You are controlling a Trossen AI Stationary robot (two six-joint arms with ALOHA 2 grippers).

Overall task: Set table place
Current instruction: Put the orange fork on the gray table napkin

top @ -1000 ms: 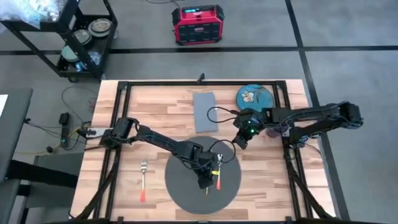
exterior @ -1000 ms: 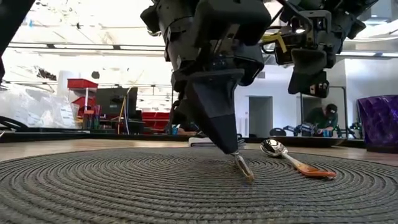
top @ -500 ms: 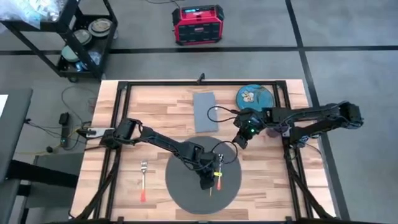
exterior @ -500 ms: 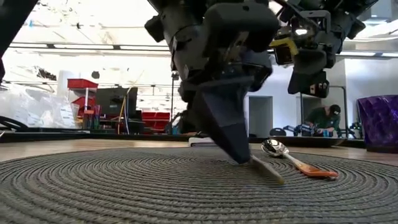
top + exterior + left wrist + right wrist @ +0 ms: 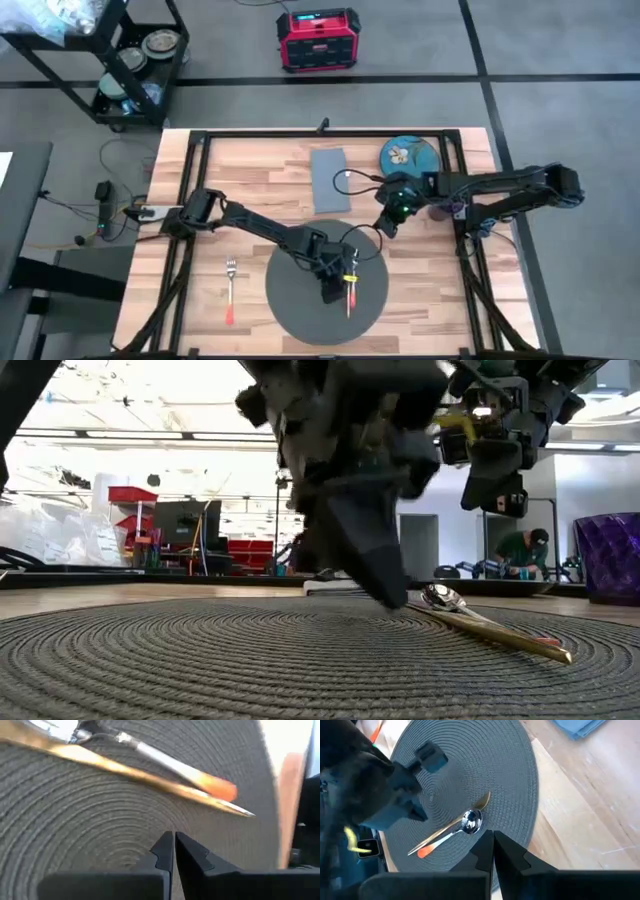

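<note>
**Left gripper low over the round placemat, cutlery lying beside it**

The left gripper (image 5: 331, 293) is down over the placemat (image 5: 300, 300), which lies on the near middle part of the table (image 5: 250, 180). Its two fingers (image 5: 165, 851) are pressed together with nothing between them, as the left wrist view shows. Just beside the gripper, toward the right of the mat, lie a spoon (image 5: 451, 832) with an orange handle tip and a gold knife (image 5: 500, 637). Both rest flat on the mat and they lie side by side, nearly parallel. In the low view the fingertip is close to the knife, but I cannot tell if it touches it.

To the left of the placemat, a fork (image 5: 230, 290) with an orange handle lies on the bare wood.

The right gripper (image 5: 388, 222) hangs in the air above the table, past the far right edge of the mat. Its fingers (image 5: 485, 847) are closed together and hold nothing.

Farther away, a grey napkin (image 5: 329, 180) lies flat on the wood. To its right, a teal plate (image 5: 408, 156) sits near the far edge of the table.
</note>
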